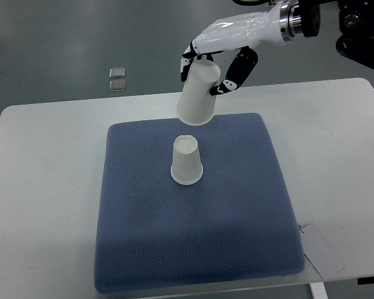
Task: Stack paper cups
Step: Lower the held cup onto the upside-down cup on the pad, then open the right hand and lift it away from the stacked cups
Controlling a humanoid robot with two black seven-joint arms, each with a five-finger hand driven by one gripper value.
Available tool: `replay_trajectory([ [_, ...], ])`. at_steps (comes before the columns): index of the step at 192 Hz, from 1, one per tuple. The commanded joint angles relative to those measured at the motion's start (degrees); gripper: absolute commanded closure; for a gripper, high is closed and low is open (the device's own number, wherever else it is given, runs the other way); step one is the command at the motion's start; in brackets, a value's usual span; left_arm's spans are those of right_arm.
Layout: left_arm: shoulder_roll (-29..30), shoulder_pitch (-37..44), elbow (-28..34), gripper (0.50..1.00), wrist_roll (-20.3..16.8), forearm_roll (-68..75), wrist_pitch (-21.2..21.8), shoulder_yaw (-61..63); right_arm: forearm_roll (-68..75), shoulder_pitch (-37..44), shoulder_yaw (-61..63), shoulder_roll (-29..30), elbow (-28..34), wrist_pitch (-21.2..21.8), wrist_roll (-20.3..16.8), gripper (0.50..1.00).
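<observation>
Here, near you: blue mat (193,249) on white tabletop (43,187), front edge cut off. Mid-mat, upside-down cup (187,162). Beyond, your right hand (219,62) grips second cup (197,93) inverted, tilted, lifted; fingertips partly hidden behind it.

There are two paper cups: one (197,92) raised in the air and one (187,161) standing upside down. One blue mat (193,243) lies on one white tabletop (43,187). One hand (215,75) shows, and two small clear squares (117,78) lie beyond the tabletop.
</observation>
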Motion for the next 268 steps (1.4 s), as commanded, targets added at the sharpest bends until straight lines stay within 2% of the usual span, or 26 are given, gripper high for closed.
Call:
replay_trajectory([
  [1,0.0,0.0,0.0,0.5,0.0,0.0,0.0,0.0,-0.2,0.1,-0.1,3.0,0.2,0.3,-0.5,1.0],
  [54,0.0,0.0,0.0,0.5,0.0,0.0,0.0,0.0,-2.2,-1.4,-1.8,7.9,-1.0,0.5,-1.8,1.0],
  [130,0.0,0.0,0.0,0.5,0.0,0.0,0.0,0.0,-4.3,-1.6,-4.2,8.0,-2.1,0.4,-1.9,1.0],
  [209,0.0,0.0,0.0,0.5,0.0,0.0,0.0,0.0,-4.6,-3.8,-4.5,9.9,-3.5,-1.4,-2.6,0.998],
  [240,0.0,0.0,0.0,0.5,0.0,0.0,0.0,0.0,-4.7,-5.0,-4.5,10.2,-4.2,-2.5,-2.9,0.908],
  [253,0.0,0.0,0.0,0.5,0.0,0.0,0.0,0.0,-4.7,-5.7,-4.5,10.2,-4.4,-2.6,-3.5,0.803],
  [268,0.0,0.0,0.0,0.5,0.0,0.0,0.0,0.0,-4.6,-6.2,-4.4,10.3,-4.4,-2.6,-3.5,0.75],
])
